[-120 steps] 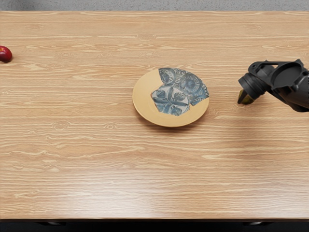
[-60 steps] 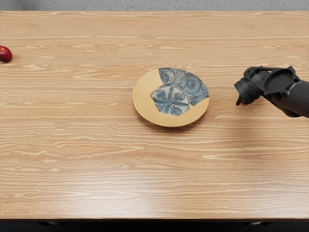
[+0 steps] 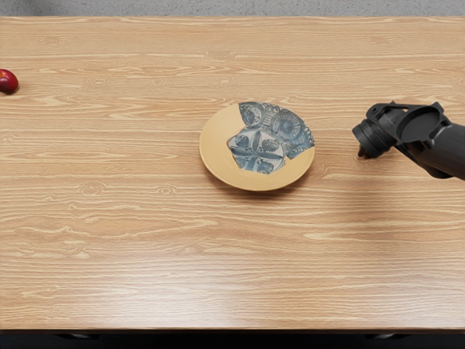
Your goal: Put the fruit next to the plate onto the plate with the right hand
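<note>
Item one: table (image 3: pixel 218 254), light wood with the grain running left to right, filling nearly the whole frame; a grey strip of floor (image 3: pixel 218 7) shows along the top edge and a dark band along the bottom edge. Item two: plate (image 3: pixel 213 145), round, ochre-yellow, lying flat a little right of the frame's centre; a blue-grey ornamental pattern (image 3: pixel 270 137) covers its middle and upper right part, while the left and lower rim are bare, and nothing lies on it. Item three: right hand (image 3: pixel 374 137), black, at the right of the frame, at about the plate's height and near its right rim but apart from it. It points down at the tabletop and is seen from the back, so whether it is spread, curled or clamped on anything cannot be told. Its arm (image 3: pixel 436 138), black and thick, enters from the right edge and throws a soft shadow on the wood below it. Item four: the fruit next to the plate cannot be made out; the spot of table under the hand, right of the plate, is hidden by the hand. Item five: red fruit (image 3: pixel 7 81), small, round and glossy, at the far left edge in the upper part of the frame, partly cut off by the edge, well apart from both plate and hand.
</note>
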Tool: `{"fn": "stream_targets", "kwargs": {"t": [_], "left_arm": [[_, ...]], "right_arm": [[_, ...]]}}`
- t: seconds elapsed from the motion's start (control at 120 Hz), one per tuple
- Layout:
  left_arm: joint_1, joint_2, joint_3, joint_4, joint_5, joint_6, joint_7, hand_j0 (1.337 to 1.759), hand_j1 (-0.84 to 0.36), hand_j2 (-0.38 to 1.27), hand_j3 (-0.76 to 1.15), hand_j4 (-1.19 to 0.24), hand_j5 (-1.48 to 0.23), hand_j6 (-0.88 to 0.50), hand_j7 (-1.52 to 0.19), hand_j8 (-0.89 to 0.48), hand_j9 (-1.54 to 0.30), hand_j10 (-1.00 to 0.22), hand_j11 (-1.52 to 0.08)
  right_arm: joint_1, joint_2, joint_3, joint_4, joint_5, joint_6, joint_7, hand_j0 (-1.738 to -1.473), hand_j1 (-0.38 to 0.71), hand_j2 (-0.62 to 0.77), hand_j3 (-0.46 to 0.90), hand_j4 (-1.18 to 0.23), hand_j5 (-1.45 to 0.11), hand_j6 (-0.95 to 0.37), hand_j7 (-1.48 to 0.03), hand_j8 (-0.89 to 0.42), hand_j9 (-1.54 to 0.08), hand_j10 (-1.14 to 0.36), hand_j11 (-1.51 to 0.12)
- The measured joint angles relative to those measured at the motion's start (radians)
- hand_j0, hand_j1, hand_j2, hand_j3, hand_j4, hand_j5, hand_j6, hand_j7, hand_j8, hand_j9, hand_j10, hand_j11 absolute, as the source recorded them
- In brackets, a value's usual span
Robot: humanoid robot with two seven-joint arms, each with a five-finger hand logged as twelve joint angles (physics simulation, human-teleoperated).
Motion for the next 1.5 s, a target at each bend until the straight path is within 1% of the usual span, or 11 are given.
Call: {"fn": "stream_targets", "kwargs": {"t": [0.158,0.225,0.267,0.317,0.433,0.608,0.792,0.992,1.1,1.308,1.5], "left_arm": [[0.000,0.000,0.000,0.000,0.000,0.000,0.000,1.658,0.35,0.00,0.00,0.00,0.00,0.00,0.00,0.00,0.00,0.00,0.00],[0.000,0.000,0.000,0.000,0.000,0.000,0.000,1.658,0.35,0.00,0.00,0.00,0.00,0.00,0.00,0.00,0.00,0.00,0.00],[0.000,0.000,0.000,0.000,0.000,0.000,0.000,1.658,0.35,0.00,0.00,0.00,0.00,0.00,0.00,0.00,0.00,0.00,0.00],[0.000,0.000,0.000,0.000,0.000,0.000,0.001,1.658,0.35,0.00,0.00,0.00,0.00,0.00,0.00,0.00,0.00,0.00,0.00],[0.000,0.000,0.000,0.000,0.000,0.000,0.000,1.658,0.35,0.00,0.00,0.00,0.00,0.00,0.00,0.00,0.00,0.00,0.00],[0.000,0.000,0.000,0.000,0.000,0.000,0.000,1.658,0.35,0.00,0.00,0.00,0.00,0.00,0.00,0.00,0.00,0.00,0.00],[0.000,0.000,0.000,0.000,0.000,0.000,0.000,1.658,0.35,0.00,0.00,0.00,0.00,0.00,0.00,0.00,0.00,0.00,0.00],[0.000,0.000,0.000,0.000,0.000,0.000,0.000,1.658,0.35,0.00,0.00,0.00,0.00,0.00,0.00,0.00,0.00,0.00,0.00],[0.000,0.000,0.000,0.000,0.000,0.000,0.000,1.658,0.35,0.00,0.00,0.00,0.00,0.00,0.00,0.00,0.00,0.00,0.00],[0.000,0.000,0.000,0.000,0.000,0.000,0.000,1.658,0.35,0.00,0.00,0.00,0.00,0.00,0.00,0.00,0.00,0.00,0.00],[0.000,0.000,0.000,0.000,0.000,0.000,0.000,1.658,0.35,0.00,0.00,0.00,0.00,0.00,0.00,0.00,0.00,0.00,0.00]], "right_arm": [[-0.005,0.000,0.000,-0.001,-0.001,0.000,0.000,-1.658,0.10,-0.07,0.00,-0.38,-0.49,-0.38,-0.49,-0.38,-0.49,-0.38,-0.49],[-0.005,0.000,0.000,0.000,-0.001,0.006,0.000,-1.657,0.20,-0.04,0.00,-0.48,-0.63,-0.40,-0.63,-0.45,-0.63,-0.48,-0.63],[-0.006,-0.001,0.003,0.000,-0.003,0.021,-0.001,-1.654,0.24,0.03,0.00,-0.56,-0.72,-0.34,-0.72,-0.39,-0.72,-0.50,-0.73],[-0.012,-0.003,0.023,-0.001,-0.009,0.033,-0.002,-1.649,0.27,-0.02,-0.01,-0.65,-0.77,-0.25,-0.81,-0.28,-0.86,-0.48,-0.76],[-0.020,-0.008,0.049,-0.002,-0.019,0.045,-0.003,-1.639,0.35,0.04,0.00,-0.79,-0.85,-0.12,-0.95,-0.11,-1.09,-0.31,-1.01],[-0.018,-0.059,0.133,-0.018,-0.006,0.096,-0.001,-1.642,0.33,0.19,0.00,-0.83,-1.04,-0.13,-1.06,-0.18,-1.12,-0.42,-1.08],[-0.024,-0.171,0.431,-0.022,0.002,0.364,0.000,-1.650,0.34,0.38,0.00,-0.84,-1.12,-0.20,-1.10,-0.24,-1.16,-0.49,-1.15],[-0.061,-0.264,0.713,-0.015,0.011,0.617,0.001,-1.653,0.39,0.45,0.00,-0.83,-1.19,-0.17,-1.12,-0.21,-1.18,-0.46,-1.19],[-0.065,-0.230,0.760,-0.005,0.014,0.676,0.000,-1.654,0.40,0.47,0.00,-0.83,-1.20,-0.16,-1.13,-0.21,-1.18,-0.46,-1.20],[-0.018,-0.031,0.781,0.010,0.019,0.696,0.000,-1.656,0.41,0.47,0.00,-0.82,-1.24,-0.15,-1.13,-0.19,-1.19,-0.43,-1.22],[-0.002,-0.033,0.775,0.011,0.016,0.697,0.000,-1.656,0.42,0.49,0.00,-0.82,-1.25,-0.14,-1.13,-0.18,-1.19,-0.45,-1.22]]}}
